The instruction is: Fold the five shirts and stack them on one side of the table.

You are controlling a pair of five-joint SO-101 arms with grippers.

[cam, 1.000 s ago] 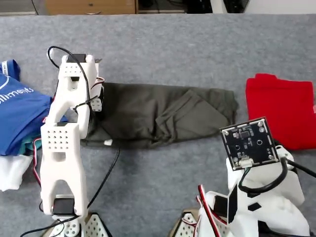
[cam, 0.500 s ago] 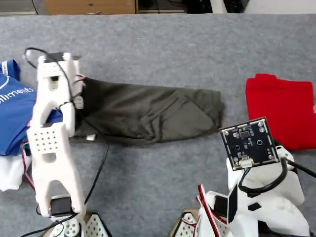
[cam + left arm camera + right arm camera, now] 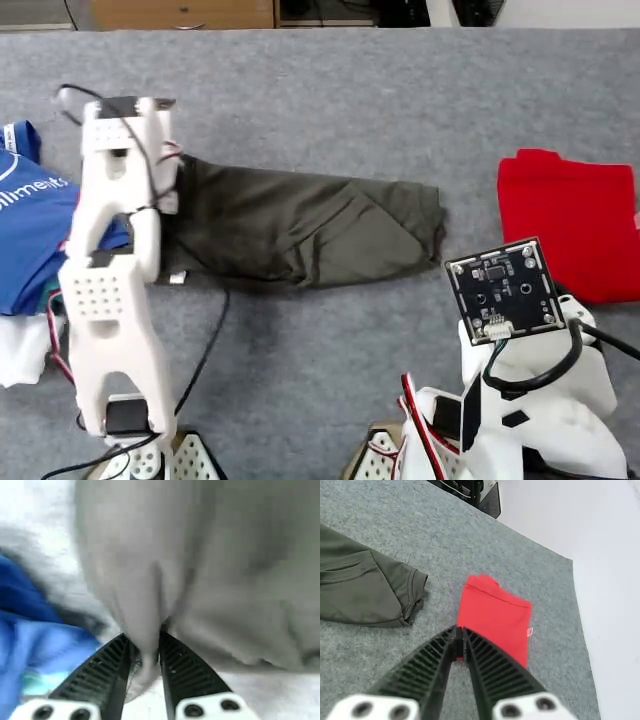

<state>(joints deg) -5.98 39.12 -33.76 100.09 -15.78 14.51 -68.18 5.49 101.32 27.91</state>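
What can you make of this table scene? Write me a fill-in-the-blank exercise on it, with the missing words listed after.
1. The left arm has its jaws ____ on an edge of the dark green shirt.
2. The right arm has its jaws shut, and they hold ____.
3. The folded shirt nearest the right arm is ____.
4. The printed shirt beside the left arm is ____.

Missing words: shut; nothing; red; blue.

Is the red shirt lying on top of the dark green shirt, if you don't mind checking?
No, the red shirt lies apart from the dark green shirt, with bare table between them.
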